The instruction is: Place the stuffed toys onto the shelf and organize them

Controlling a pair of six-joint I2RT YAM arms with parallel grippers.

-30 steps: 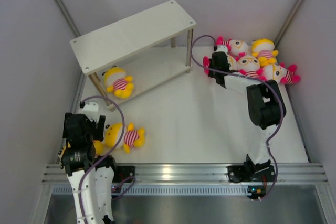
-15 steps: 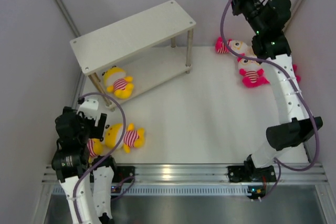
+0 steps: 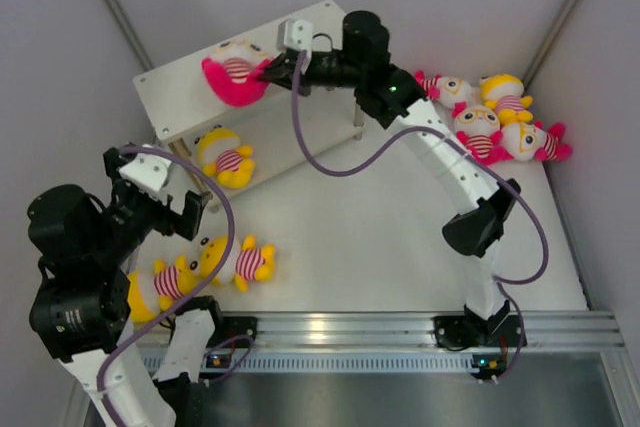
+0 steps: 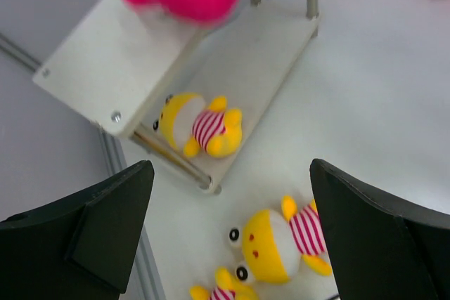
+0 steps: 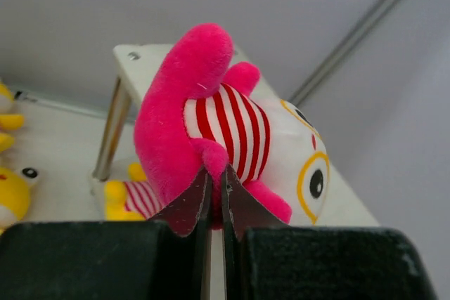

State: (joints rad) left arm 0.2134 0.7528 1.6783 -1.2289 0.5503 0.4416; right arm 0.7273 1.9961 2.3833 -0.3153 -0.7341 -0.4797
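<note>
**Stock count, stuffed toys against shelf: your tally at this moment**

- Shelf [image 3: 265,47]: two boards, set at the far left of the tabletop [image 3: 380,227].
- Top board: no toy released on it. One pink doll [image 5: 225,128] hangs over its left end, pinched by a limb in your right pincer [image 5: 216,177], whose jaws are nearly closed on the plush. You cannot tell whether the doll touches the board.
- Lower board: one yellow doll [image 3: 225,155], lying on its back at the left end. This is the only toy you can count as placed.
- Tabletop, near left: two yellow dolls, one [image 3: 240,259] beside the other [image 3: 165,282], close to your left arm and untouched.
- Tabletop, far right: a heap of four [image 3: 490,117], three pink and one yellow, bunched against each other.
- Left pincer [image 4: 232,165]: jaws wide, holding nothing, raised above the two near yellow dolls.

Judgement: one of eight shelved, a second about to be set down, six left to fetch. Sorting by colour looks barely begun. The right heap is the larger backlog.
</note>
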